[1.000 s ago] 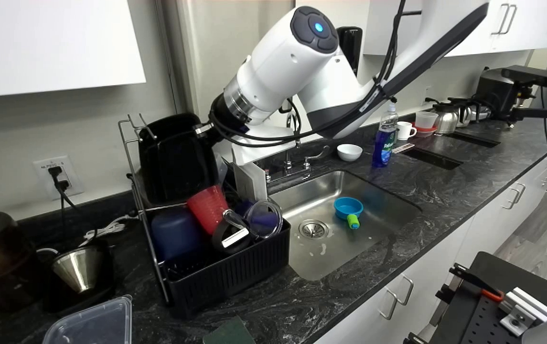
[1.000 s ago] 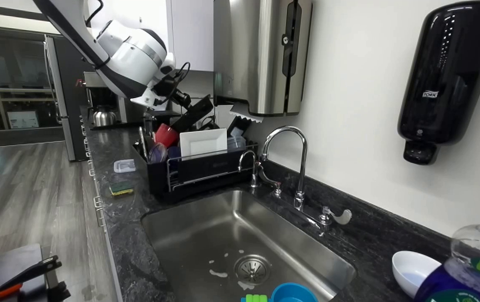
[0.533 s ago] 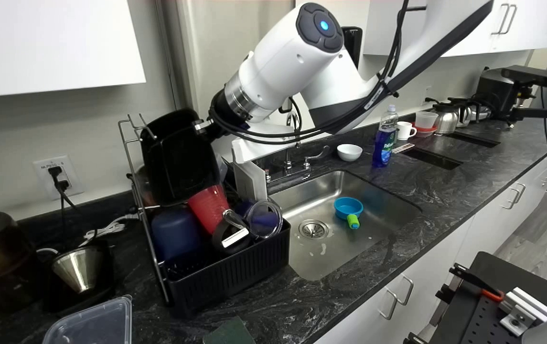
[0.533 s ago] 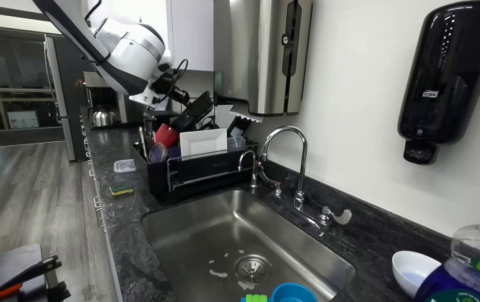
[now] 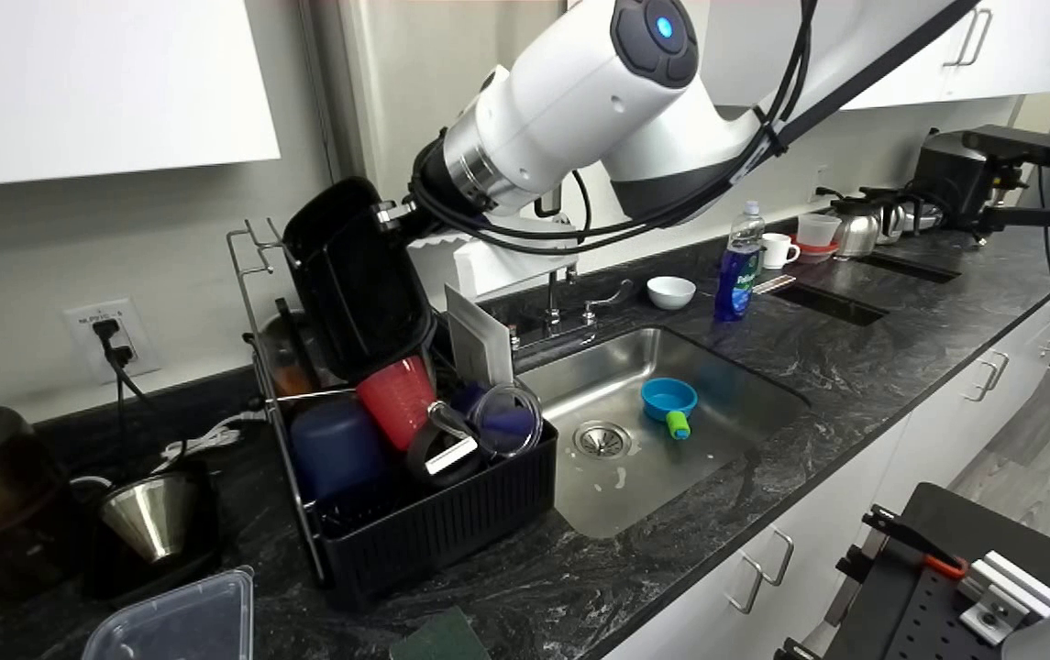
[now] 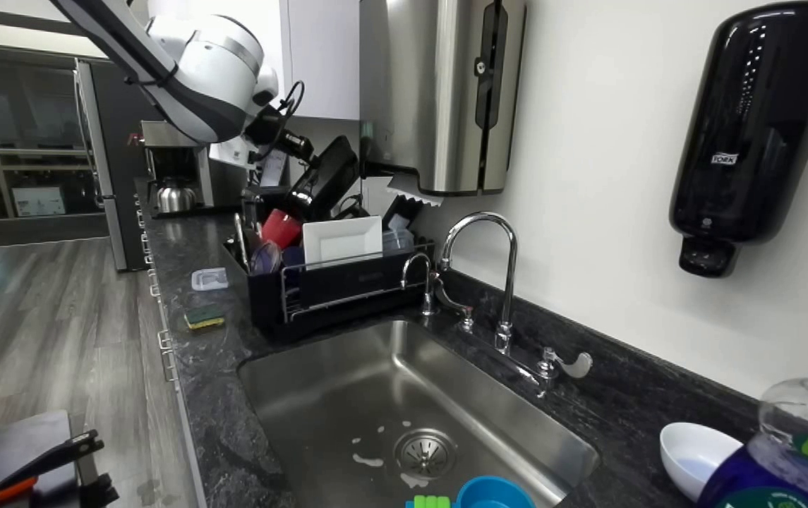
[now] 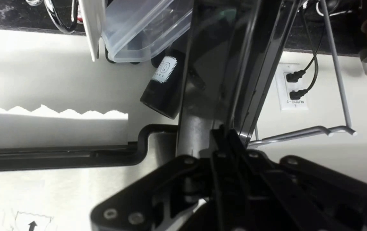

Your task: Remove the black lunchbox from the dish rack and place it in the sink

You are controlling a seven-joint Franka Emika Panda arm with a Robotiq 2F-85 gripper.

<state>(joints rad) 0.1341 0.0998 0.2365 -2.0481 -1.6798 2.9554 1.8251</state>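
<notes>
One dispenser [image 6: 760, 134], upper right in an exterior view, reads TORK; the gripper [image 7: 225, 131] pinches the edge of the black lunchbox [image 5: 367, 284].

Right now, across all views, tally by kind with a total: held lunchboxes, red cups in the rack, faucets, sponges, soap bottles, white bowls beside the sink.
Lunchbox: 1
Red cup: 1
Faucets: 2
Sponge: 1
Soap bottle: 1
White bowl: 1
Total: 7
</notes>
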